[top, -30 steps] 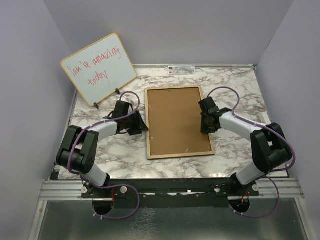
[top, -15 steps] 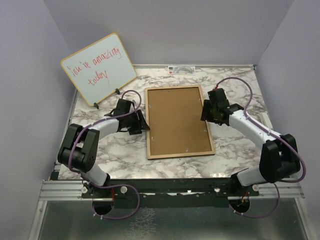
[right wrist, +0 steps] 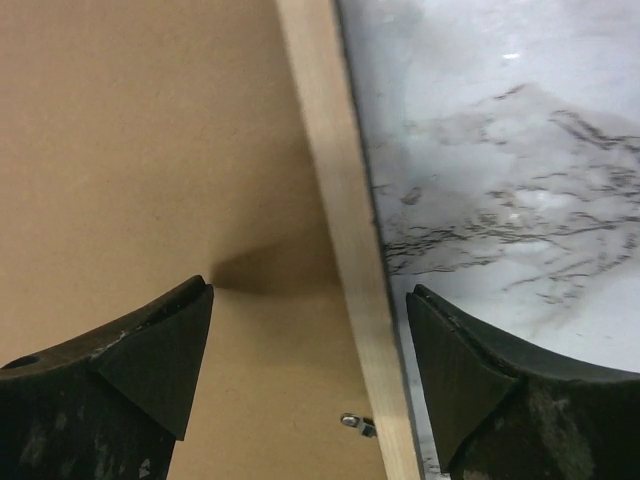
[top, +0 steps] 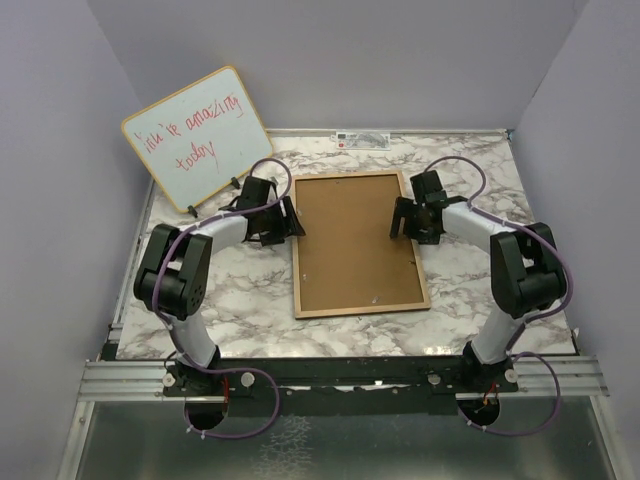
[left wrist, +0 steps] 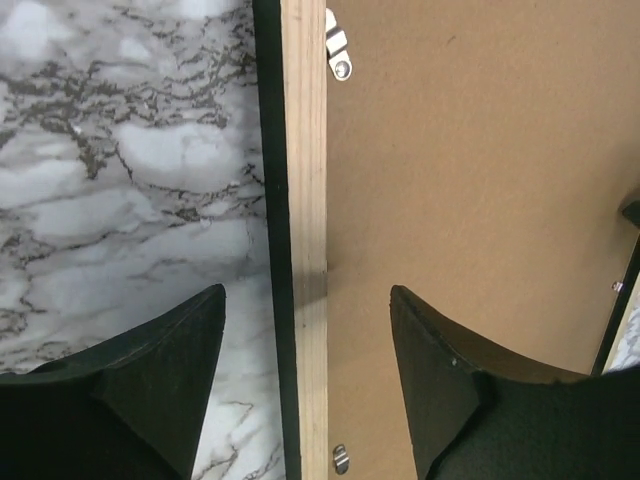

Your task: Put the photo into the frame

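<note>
The frame (top: 361, 308) lies flat on the marble table (top: 250, 290), light wood face up, with a plain brown board (top: 355, 240) filling its opening; both grippers sit at its long sides. The left gripper (top: 293, 225) is spread wide with nothing between its fingers but the rail. In its wrist view the wooden rail (left wrist: 304, 150) runs straight through the gap of the left gripper (left wrist: 305, 295); one finger (left wrist: 160, 380) is over the marble outside the rail, the other over the board (left wrist: 480, 180). A dark edge shows along the rail's outer side; small metal clips (left wrist: 337, 55) sit ahead of and behind the fingertips on the board side. The right gripper (top: 400, 222) mirrors this - fingers parted, gripping nothing. The opposite rail (right wrist: 330, 150) passes between the fingers of the right gripper (right wrist: 310, 290), with the board (right wrist: 140, 130) under one fingertip and marble (right wrist: 500, 150) under the other. Whether any fingertip touches the frame cannot be told. A whiteboard (top: 197, 135) with red handwriting stands beyond the left fingers - well apart from the frame.
</note>
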`<state>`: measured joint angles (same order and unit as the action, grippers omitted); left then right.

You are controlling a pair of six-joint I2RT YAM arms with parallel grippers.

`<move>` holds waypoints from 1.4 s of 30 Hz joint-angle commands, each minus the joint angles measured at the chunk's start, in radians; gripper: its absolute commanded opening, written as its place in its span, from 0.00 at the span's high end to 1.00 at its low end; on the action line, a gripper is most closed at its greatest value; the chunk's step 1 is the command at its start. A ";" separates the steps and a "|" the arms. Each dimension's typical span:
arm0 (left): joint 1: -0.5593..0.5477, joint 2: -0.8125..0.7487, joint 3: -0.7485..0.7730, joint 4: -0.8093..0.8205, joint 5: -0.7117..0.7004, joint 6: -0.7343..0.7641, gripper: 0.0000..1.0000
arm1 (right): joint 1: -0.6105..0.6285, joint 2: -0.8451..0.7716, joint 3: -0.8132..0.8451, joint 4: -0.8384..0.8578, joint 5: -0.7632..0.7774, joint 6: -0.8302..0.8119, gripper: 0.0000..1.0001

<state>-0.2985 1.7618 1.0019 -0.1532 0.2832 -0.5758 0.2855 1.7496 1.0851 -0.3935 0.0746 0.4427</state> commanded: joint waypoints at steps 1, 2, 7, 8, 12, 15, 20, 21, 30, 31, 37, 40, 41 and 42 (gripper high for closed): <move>0.002 0.093 -0.008 -0.047 -0.002 0.046 0.33 | -0.003 0.002 0.004 0.019 -0.170 -0.026 0.21; 0.001 0.100 -0.008 -0.045 0.021 0.047 0.35 | -0.003 -0.001 -0.004 0.021 -0.204 -0.031 0.23; -0.013 0.097 -0.045 -0.038 0.080 0.031 0.48 | -0.002 -0.062 -0.085 0.055 -0.317 -0.045 0.36; -0.015 0.083 -0.061 -0.035 0.084 0.028 0.49 | -0.002 -0.078 -0.105 0.061 -0.328 -0.040 0.37; -0.024 0.018 -0.127 -0.047 0.108 0.016 0.53 | -0.002 -0.136 -0.184 0.079 -0.381 -0.023 0.39; -0.026 -0.057 -0.188 -0.065 0.107 -0.003 0.54 | -0.003 -0.193 -0.244 0.085 -0.402 0.002 0.40; -0.027 -0.166 -0.245 -0.123 0.009 -0.004 0.46 | -0.003 -0.260 -0.264 0.049 -0.255 0.066 0.36; -0.027 -0.177 -0.241 -0.137 -0.026 0.003 0.42 | -0.002 -0.257 -0.225 0.026 -0.197 0.069 0.35; -0.026 -0.187 -0.170 -0.132 -0.224 -0.034 0.33 | -0.004 -0.100 0.110 -0.017 -0.101 0.026 0.37; -0.025 -0.184 -0.172 -0.123 -0.233 -0.037 0.35 | -0.004 -0.077 0.128 -0.004 -0.125 0.022 0.40; -0.025 -0.139 -0.188 -0.059 -0.216 -0.020 0.46 | -0.002 0.040 0.190 0.069 -0.194 0.045 0.52; -0.025 -0.120 -0.194 -0.039 -0.218 -0.024 0.51 | -0.003 0.117 0.238 0.065 -0.190 0.065 0.54; -0.025 -0.116 -0.195 -0.036 -0.217 -0.027 0.51 | -0.002 0.136 0.256 0.059 -0.192 0.068 0.55; -0.025 -0.118 -0.199 -0.030 -0.213 -0.028 0.52 | -0.002 0.151 0.271 0.056 -0.192 0.068 0.55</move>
<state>-0.3275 1.5917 0.8246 -0.1890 0.1154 -0.6094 0.2802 1.8343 1.2831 -0.3454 -0.0925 0.4908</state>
